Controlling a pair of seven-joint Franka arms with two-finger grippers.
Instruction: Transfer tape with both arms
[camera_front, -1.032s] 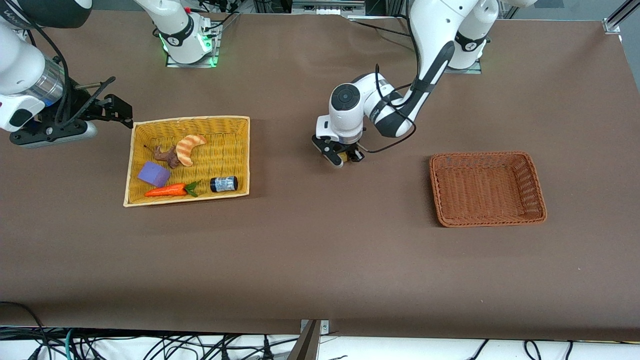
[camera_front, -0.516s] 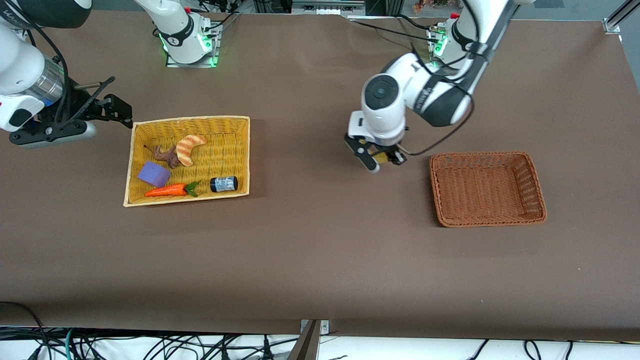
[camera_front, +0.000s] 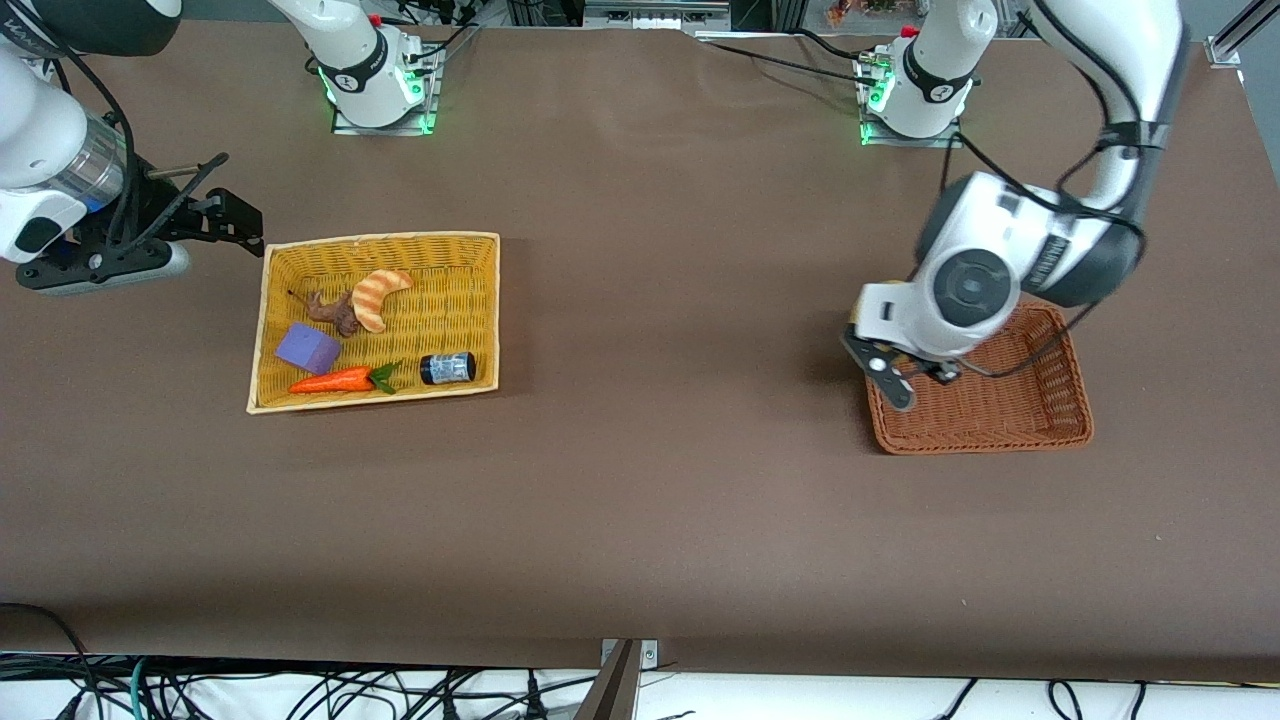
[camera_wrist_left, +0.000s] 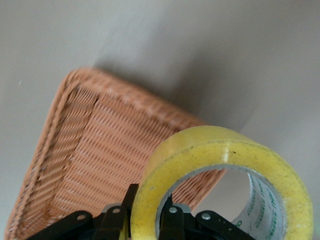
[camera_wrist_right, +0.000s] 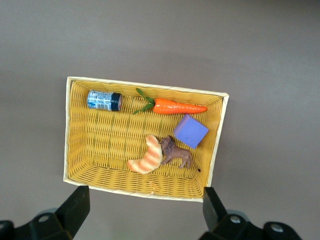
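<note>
My left gripper (camera_front: 915, 385) is shut on the tape (camera_wrist_left: 215, 150), a thick yellowish ring with a grey core. One finger is inside the ring and one outside. It hangs over the edge of the brown wicker basket (camera_front: 1040, 420) on the side toward the right arm. In the left wrist view the gripper (camera_wrist_left: 149, 200) holds the roll above the basket's wall (camera_wrist_left: 75, 125). In the front view the wrist hides the tape. My right gripper (camera_front: 232, 190) is open and empty, waiting above the table beside the yellow basket (camera_front: 380, 240); it also shows in the right wrist view (camera_wrist_right: 146, 205).
The yellow basket (camera_wrist_right: 145, 82) holds a croissant (camera_front: 380, 295), a brown toy animal (camera_front: 330, 310), a purple block (camera_front: 307, 348), a carrot (camera_front: 335, 381) and a small black-capped jar (camera_front: 447, 368). Nothing shows inside the brown basket.
My left arm has carried the tape from over the middle of the table toward its own end, to over the brown basket's edge. The right arm has not moved.
</note>
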